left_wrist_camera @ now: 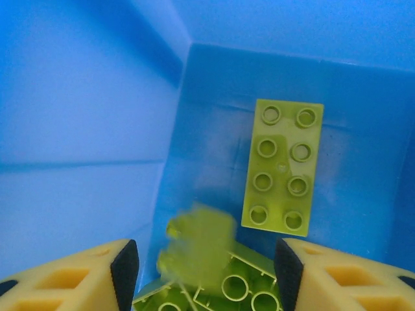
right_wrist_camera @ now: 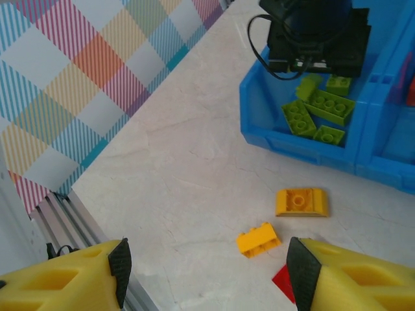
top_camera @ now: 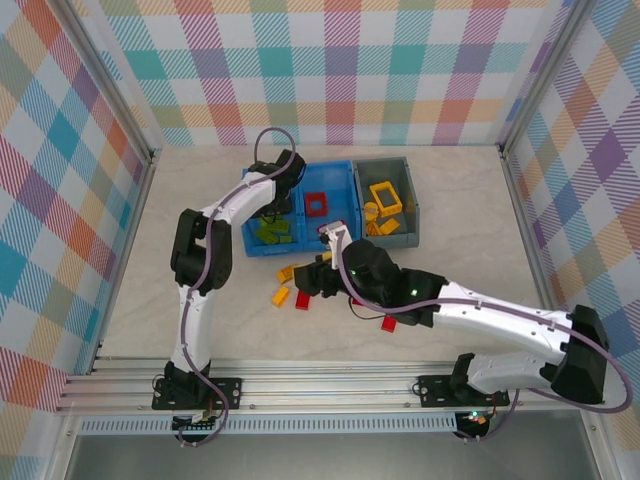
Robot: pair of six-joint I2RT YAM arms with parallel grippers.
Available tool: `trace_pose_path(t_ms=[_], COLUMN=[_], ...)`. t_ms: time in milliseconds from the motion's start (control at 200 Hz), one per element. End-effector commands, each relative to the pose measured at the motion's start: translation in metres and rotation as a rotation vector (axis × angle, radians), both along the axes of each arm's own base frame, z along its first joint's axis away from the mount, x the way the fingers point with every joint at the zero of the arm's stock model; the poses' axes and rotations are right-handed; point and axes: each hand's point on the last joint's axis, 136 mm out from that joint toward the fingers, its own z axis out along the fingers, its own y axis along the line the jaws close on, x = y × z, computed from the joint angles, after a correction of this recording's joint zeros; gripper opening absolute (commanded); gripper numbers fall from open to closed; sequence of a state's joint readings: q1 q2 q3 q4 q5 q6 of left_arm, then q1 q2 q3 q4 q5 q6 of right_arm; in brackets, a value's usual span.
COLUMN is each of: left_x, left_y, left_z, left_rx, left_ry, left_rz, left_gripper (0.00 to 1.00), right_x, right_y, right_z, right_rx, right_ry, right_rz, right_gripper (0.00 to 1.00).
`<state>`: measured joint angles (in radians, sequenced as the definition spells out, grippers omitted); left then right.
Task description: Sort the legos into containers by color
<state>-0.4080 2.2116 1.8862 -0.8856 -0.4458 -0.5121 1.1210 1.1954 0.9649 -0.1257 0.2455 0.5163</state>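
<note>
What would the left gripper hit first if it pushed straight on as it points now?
Probably the blurred green lego between the left gripper's open jaws, then the green pile on the blue bin's floor; depth is unclear.

Blue bin (right_wrist_camera: 292,139), grey bin (top_camera: 390,241), lime-green bricks (left_wrist_camera: 283,165), yellow bricks (right_wrist_camera: 302,201), red frame (top_camera: 317,196), pastel plaid walls (top_camera: 340,60), cream marbled table (top_camera: 480,230)

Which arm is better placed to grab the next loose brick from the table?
Right. The right end effector, open, hovers near the loose yellow brick on the table; the left end effector is down in the blue bin among green bricks.
</note>
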Motion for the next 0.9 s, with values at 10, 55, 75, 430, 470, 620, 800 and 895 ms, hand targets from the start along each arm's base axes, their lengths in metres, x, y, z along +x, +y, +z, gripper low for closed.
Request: trace_pose_path(t_ms=[10, 55, 75, 430, 470, 620, 800, 895], left_x=[-0.005, -0.007, -0.009, -0.101, -0.118, -0.188, -0.255, -0.282], left_y=[-0.008, -0.013, -0.015, -0.037, -0.04, -0.028, 0.031, 0.055], left_z=[0.044, 0.057, 0.063, 0.178, 0.186, 0.197, 0.194, 0.191], left_rx=[-0.063, -0.078, -0.085, -0.233, -0.252, -0.317, -0.389, -0.414], left_ry=[-0.087, -0.113, -0.125, -0.363, -0.377, -0.405, -0.477, -0.527], left_rz=[-0.01, -0.022, -0.026, -0.097, -0.125, -0.183, -0.133, -0.152], left_gripper=[0.61, 0.61, 0.6, 0.53, 0.53, 0.53, 0.53, 0.54], right_x=[-0.002, -0.001, -0.001, 0.005, 0.009, 0.018, 0.019, 0.018], right_y=[-0.024, -0.035, -0.041, -0.051, -0.047, -0.016, 0.04, 0.054], right_z=[-0.003, -0.009, -0.013, -0.081, -0.087, -0.098, -0.129, -0.146], right_rx=[-0.018, -0.047, -0.058, -0.313, -0.345, -0.395, -0.434, -0.456], right_ry=[0.006, 0.02, 0.028, 0.203, 0.214, 0.265, 0.425, 0.557], right_rz=[-0.062, -0.098, -0.117, -0.216, -0.221, -0.182, -0.192, -0.283], right_gripper=[0.67, 0.67, 0.67, 0.63, 0.63, 0.65, 0.65, 0.65])
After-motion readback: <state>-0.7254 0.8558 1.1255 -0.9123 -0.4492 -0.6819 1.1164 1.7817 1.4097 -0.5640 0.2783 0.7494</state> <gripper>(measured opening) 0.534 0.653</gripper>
